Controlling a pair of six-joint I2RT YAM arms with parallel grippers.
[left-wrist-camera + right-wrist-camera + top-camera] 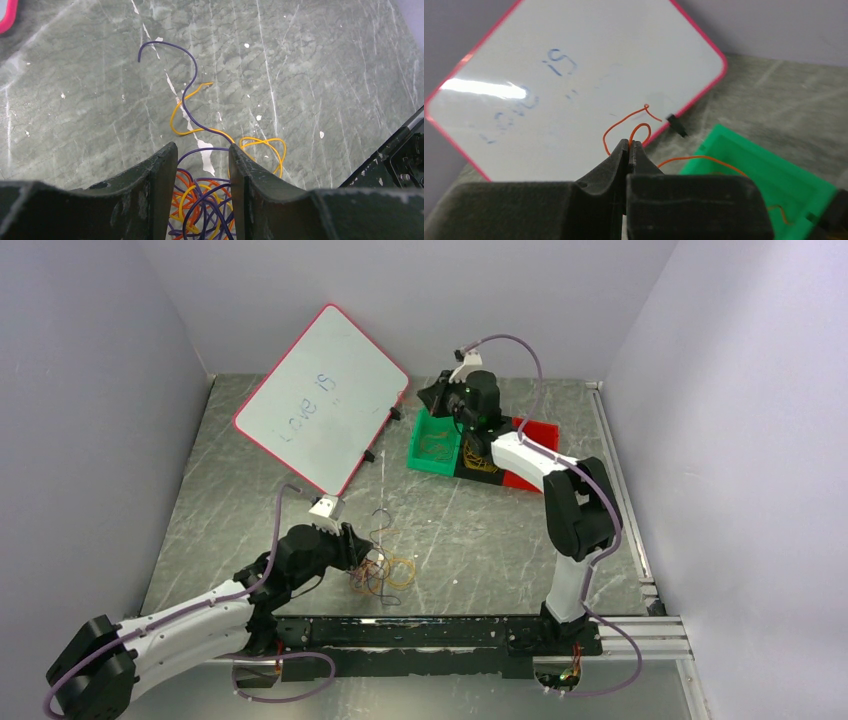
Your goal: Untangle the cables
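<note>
Your left fingers (162,170) are sitting half spread around the cable tangle (200,200), well apart from the green bin (744,150). Right fingers (629,150) are pinching one orange wire (699,156) just above that bin. Closing left risks grabbing several loops and tightening knots.

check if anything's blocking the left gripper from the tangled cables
Nothing visible does. The left gripper is open right at the cables, with part of the tangle showing between its jaws and only bare table around.

Cable tangle (202,207) cut off at bottom edge, flanks hidden behind left fingers (150,195). Whiteboard (574,70) writing blurred, top cropped. Green bin (434,445) contents too small.
</note>
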